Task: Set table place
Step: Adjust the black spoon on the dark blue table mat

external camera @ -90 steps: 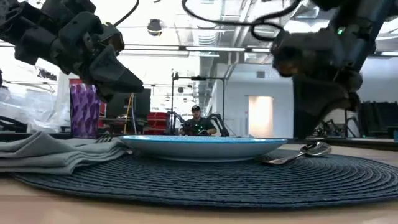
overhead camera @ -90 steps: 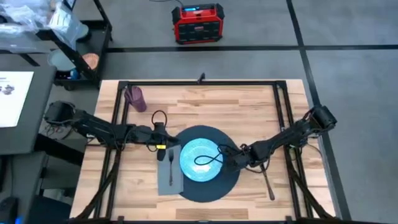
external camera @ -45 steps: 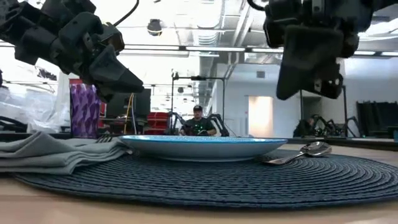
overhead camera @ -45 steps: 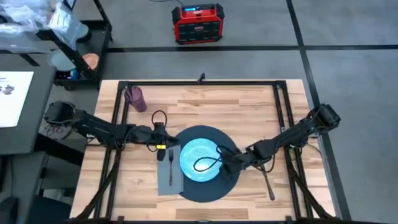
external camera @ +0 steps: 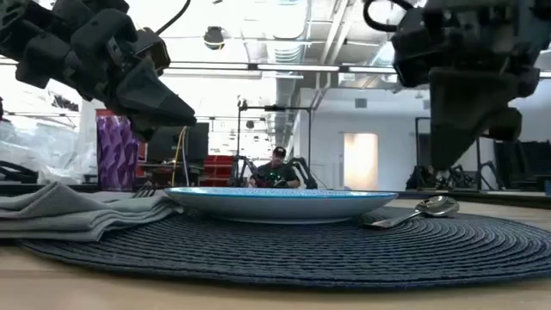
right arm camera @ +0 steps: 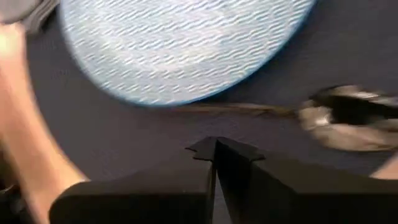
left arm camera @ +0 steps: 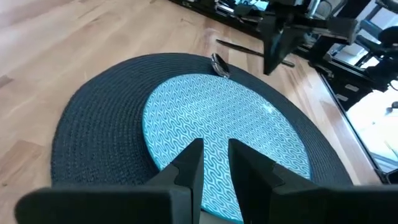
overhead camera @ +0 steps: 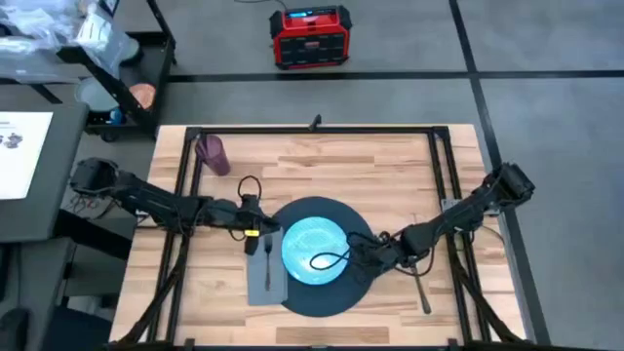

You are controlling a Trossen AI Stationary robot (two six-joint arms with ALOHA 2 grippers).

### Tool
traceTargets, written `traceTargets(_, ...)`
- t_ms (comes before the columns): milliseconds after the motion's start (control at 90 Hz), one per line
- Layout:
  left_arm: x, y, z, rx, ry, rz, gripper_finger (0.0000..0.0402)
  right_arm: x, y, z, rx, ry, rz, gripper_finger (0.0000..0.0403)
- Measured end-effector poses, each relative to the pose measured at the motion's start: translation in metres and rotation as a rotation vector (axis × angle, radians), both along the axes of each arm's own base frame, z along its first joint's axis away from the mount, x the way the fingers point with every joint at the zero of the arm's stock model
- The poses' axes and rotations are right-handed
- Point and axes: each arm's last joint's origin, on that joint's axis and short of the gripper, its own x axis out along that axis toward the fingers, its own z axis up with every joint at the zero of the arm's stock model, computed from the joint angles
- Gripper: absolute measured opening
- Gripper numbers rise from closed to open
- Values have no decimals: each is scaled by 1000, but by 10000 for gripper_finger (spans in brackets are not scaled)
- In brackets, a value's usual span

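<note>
The round dark mat, the place [overhead camera: 327, 298], lies on the wood table [overhead camera: 322, 166] near its front edge. A light blue plate [overhead camera: 314, 252] sits on its middle. A spoon [external camera: 422, 209] rests on the mat's right part, beside the plate. A grey napkin [overhead camera: 261, 283] with a fork [overhead camera: 268, 261] on it lies at the mat's left. My left gripper [left arm camera: 215, 165] hovers over the plate's left rim, slightly open and holding nothing. My right gripper [right arm camera: 216, 146] is shut just above the mat, by the spoon's handle [right arm camera: 236, 109], clear of it in the low view.
A knife [overhead camera: 420, 285] lies on the bare wood right of the mat. A purple cup [overhead camera: 213, 154] stands at the far left corner. Black rails [overhead camera: 439, 175] run along the table's edges. Far off in the low view a person [external camera: 277, 168] sits.
My right gripper has risen away from the spoon, gone a little toward the table's near edge beside the plate, then come down again over the mat. The spoon lies where it was.
</note>
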Motion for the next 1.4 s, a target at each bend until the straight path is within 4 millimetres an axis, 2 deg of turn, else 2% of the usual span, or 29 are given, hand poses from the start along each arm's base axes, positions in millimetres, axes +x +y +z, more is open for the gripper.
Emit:
traceTargets(122, 0, -2, 0, -18, -5, -2, 56, -11, -10, -9, -123, 102, -129, 0)
traceTargets(211, 0, -4, 1, -31, -10, -6, 56, -12, -10, -13, -130, 120, -184, 0)
traceTargets(400, -1, -9, 2, -50, -16, -28, 56, -10, -6, -17, -121, 109, -175, 2)
traceTargets(589, -2, -16, 3, -52, -25, -58, 56, -8, -5, -25, -121, 120, -194, 26)
traceTargets(833, -3, -21, 3, -55, -24, -81, 56, -11, -17, -37, -231, 227, -232, 36)
traceTargets(1133, -4, -22, 3, -53, -26, -67, 56, -8, -23, -33, -249, 202, -231, 32)
traceTargets(1400, -3, -21, 3, -47, -27, -46, 56, -9, -23, -7, -189, 81, -234, 31)
